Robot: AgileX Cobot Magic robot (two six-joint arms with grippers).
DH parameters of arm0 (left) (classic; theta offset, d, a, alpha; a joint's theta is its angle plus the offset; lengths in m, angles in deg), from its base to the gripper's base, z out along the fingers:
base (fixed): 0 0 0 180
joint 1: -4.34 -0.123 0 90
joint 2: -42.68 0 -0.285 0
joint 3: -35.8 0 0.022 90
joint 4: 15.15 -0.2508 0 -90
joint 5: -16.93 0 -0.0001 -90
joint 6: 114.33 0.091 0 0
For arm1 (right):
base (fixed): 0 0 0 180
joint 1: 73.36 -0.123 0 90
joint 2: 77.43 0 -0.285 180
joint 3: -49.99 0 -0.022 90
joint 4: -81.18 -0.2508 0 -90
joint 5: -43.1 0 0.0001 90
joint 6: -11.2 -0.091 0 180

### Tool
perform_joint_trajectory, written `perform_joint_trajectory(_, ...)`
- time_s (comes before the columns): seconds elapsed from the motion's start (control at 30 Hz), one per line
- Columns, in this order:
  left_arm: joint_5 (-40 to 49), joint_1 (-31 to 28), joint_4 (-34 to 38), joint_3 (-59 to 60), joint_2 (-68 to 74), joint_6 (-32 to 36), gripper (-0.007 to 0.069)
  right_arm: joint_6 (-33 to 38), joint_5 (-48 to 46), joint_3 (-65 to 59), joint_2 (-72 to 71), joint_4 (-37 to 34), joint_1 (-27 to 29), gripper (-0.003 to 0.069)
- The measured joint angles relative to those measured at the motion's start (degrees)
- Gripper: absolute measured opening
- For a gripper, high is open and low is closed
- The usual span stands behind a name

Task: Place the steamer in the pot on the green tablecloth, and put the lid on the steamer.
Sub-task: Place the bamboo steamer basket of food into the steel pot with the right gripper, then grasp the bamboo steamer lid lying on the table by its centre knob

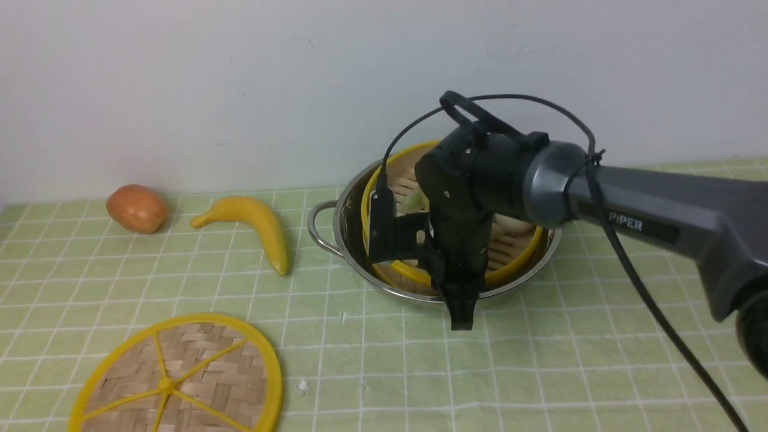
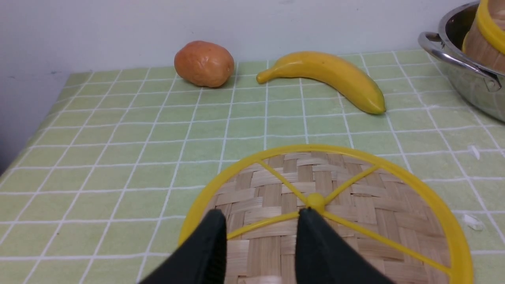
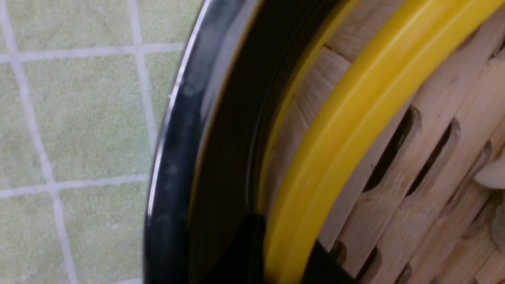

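Right claw (image 3: 282, 256) pinched the yellow rim, the firmest hold on a round bamboo steamer (image 3: 414, 169) likely light and stiff, tilted in the shiny steel pot (image 3: 169, 157); left claw (image 2: 260, 221) gaped

Background. A plain, matte wall (image 1: 240, 72) of pale grey-white fills the upper part of the front view, unbroken apart from a few faint specks and scuffs. Its tone runs slightly warmer toward the left edge and cooler toward the centre. The wall meets the work surface along a straight horizontal line. The surface is covered by the green tablecloth (image 1: 540, 360), light green with a grid of thin white lines, which reaches the wall. In the left wrist view the cloth's edge slants past a shaded area (image 2: 15, 130) of dull grey; whether this is wall or floor cannot be told. Lighting is soft and even, casting only weak shadows.
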Motion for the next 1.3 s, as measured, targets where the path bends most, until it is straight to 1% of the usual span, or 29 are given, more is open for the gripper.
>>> perform_joint_trajectory(0.07,0.0,0.0,0.0,0.0,0.0,0.0,0.0243,0.0,0.03,0.0,0.0,0.06,0.0,0.0079)
perform_joint_trajectory(0.1,0.0,0.0,0.0,0.0,0.0,0.0,0.0243,0.16,0.33,0.13,0.0,0.46,0.0,0.0125)
perform_joint_trajectory(0.13,0.0,0.0,0.0,0.0,0.0,0.0,0.0243,0.28,0.33,0.13,0.0,0.52,0.0,0.0131)
perform_joint_trajectory(0.2,0.0,0.0,0.0,0.0,0.0,0.0,0.0243,0.33,0.44,0.23,-0.15,1.13,0.0,0.0244)
perform_joint_trajectory(0.23,0.0,0.0,0.0,0.0,0.0,0.0,0.0243,0.33,0.44,0.23,-0.2,1.27,0.0,0.0253)
perform_joint_trajectory(0.27,0.0,0.0,0.0,0.0,0.0,0.0,0.0243,0.33,0.44,0.39,-0.51,1.7,0.0,0.0335)
perform_joint_trajectory(0.3,0.0,0.0,0.0,0.0,0.0,0.0,0.0243,0.33,0.44,0.51,-0.72,1.84,0.0,0.0379)
perform_joint_trajectory(0.37,0.0,0.0,0.0,0.0,0.0,0.0,0.0243,0.2,0.44,0.75,-1.09,1.96,0.0,0.0446)
perform_joint_trajectory(0.4,0.0,0.0,0.0,0.0,0.0,0.0,0.0243,0.2,0.44,0.75,-1.23,1.96,0.0,0.0453)
perform_joint_trajectory(0.47,0.0,0.0,0.0,0.0,0.0,0.0,0.0243,-0.55,0.01,1.38,-1.97,2.04,0.0,0.0514)
perform_joint_trajectory(0.6,0.0,0.0,0.0,0.0,0.0,0.0,0.0243,-2.13,-2.26,4.55,-2.86,1.72,0.0,0.0545)
perform_joint_trajectory(0.73,0.0,0.0,0.0,0.0,0.0,0.0,0.0243,-3.33,-5.12,9.09,-3.28,1.02,0.0,0.0551)
perform_joint_trajectory(0.87,0.0,0.0,0.0,0.0,0.0,0.0,0.0243,-5.3,-5.53,13.57,-3.47,0.87,0.0,0.0552)
perform_joint_trajectory(0.9,0.0,0.0,0.0,0.0,0.0,0.0,0.0243,-7.23,-5.6,15.5,-3.67,0.87,0.0,0.0552)
perform_joint_trajectory(0.97,0.0,0.0,0.0,0.0,0.0,0.0,0.0243,-9.4,-5.66,16.83,-4.19,1.11,0.0,0.0547)
perform_joint_trajectory(1.0,0.0,0.0,0.0,0.0,0.0,0.0,0.0243,-13.97,-5.71,18.72,-4.98,2.26,0.0,0.0531)
perform_joint_trajectory(1.07,0.0,0.0,0.0,0.0,0.0,0.0,0.0243,-19.89,-5.71,20.5,-6.22,3.97,0.0,0.048)
perform_joint_trajectory(1.1,0.0,0.0,0.0,0.0,0.0,0.0,0.0243,-23.75,-5.71,21.33,-7.03,4.98,0.0,0.0437)
perform_joint_trajectory(1.13,0.0,0.0,0.0,0.0,0.0,0.0,0.0243,-23.75,-5.71,21.33,-7.19,5.15,0.0,0.0427)
perform_joint_trajectory(1.17,0.0,0.0,0.0,0.0,0.0,0.0,0.0243,-26.5,-5.71,21.69,-7.96,5.81,0.0,0.0382)
perform_joint_trajectory(1.2,0.0,0.0,0.0,0.0,0.0,0.0,0.0243,-29.74,-5.71,21.95,-9.31,6.75,0.0,0.0266)
perform_joint_trajectory(1.23,0.0,0.0,0.0,0.0,0.0,0.0,0.0243,-31.98,-5.84,21.95,-10.89,7.33,0.0,0.0166)
perform_joint_trajectory(1.3,0.0,0.0,0.0,0.0,0.0,0.0,0.0243,-34.8,-5.83,21.95,-12.99,7.68,0.02,0.0045)
